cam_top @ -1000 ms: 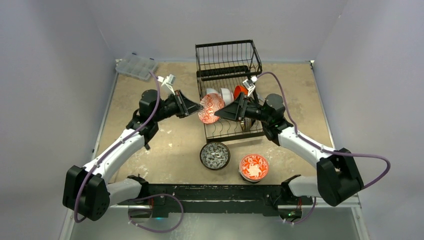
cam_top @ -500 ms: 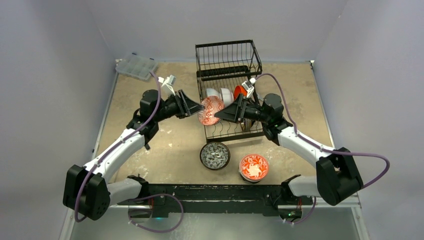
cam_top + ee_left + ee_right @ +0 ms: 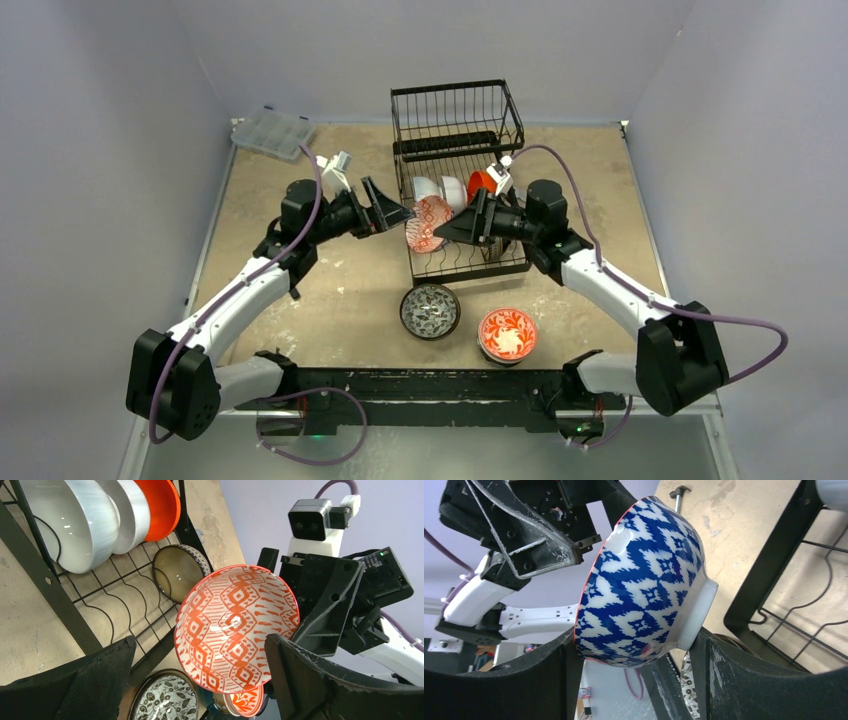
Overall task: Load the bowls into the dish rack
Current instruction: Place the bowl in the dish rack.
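1. Top external view: scuffed tan table (image 3: 330, 290), plain grey walls (image 3: 120, 120).
2. Left gripper (image 3: 398, 215): jaws wide apart, holding nothing.
3. Right gripper (image 3: 447, 230): clamps round ceramic orange-patterned, blue-backed bowl (image 3: 235, 630) at the left edge of the black wire dish rack (image 3: 445, 143).

Nothing to read in this one: no lettering, number, brand or label shows clearly on any surface in the three views. The orange marks inside the bowl (image 3: 235, 630) in the middle of the left wrist view, and the blue ones on its outside in the right wrist view, are painted pattern, not letters
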Tool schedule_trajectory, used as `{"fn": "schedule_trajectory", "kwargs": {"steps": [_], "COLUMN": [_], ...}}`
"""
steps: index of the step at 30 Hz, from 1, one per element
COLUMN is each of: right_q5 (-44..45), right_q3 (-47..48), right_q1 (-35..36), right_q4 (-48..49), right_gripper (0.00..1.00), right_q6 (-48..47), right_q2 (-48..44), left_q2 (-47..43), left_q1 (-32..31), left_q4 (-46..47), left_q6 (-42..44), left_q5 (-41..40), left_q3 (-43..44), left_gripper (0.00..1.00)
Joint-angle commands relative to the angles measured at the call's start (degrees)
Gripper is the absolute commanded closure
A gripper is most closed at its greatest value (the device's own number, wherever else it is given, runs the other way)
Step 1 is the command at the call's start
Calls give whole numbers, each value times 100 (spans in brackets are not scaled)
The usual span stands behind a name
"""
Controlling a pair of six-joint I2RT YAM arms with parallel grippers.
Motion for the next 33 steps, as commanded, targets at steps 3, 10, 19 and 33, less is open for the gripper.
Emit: {"fn": "schedule_trajectory", "kwargs": {"steps": [3, 10, 19, 33], "right_q5": [449, 1656, 2589, 3444], "right_q3": [810, 1725, 2280, 2858], "right_q1": [-26, -28, -21, 174], "right_q4": [-1199, -3209, -4198, -5197], "right_gripper": [100, 100, 100, 100], "right_q6": [-1183, -2539, -3372, -3903], "right_q2": [-260, -251, 46, 438], "left_q2": [-91, 51, 437, 667], "left_q1": [78, 203, 227, 218], "left_q4": [-290, -1204, -1981, -2220], "left_q6": [347, 1110, 2212, 3309], "left_q5": [-216, -466, -1032, -2263], "left_q3": [124, 444, 823, 601], "left_gripper": [1, 1, 1, 1]}}
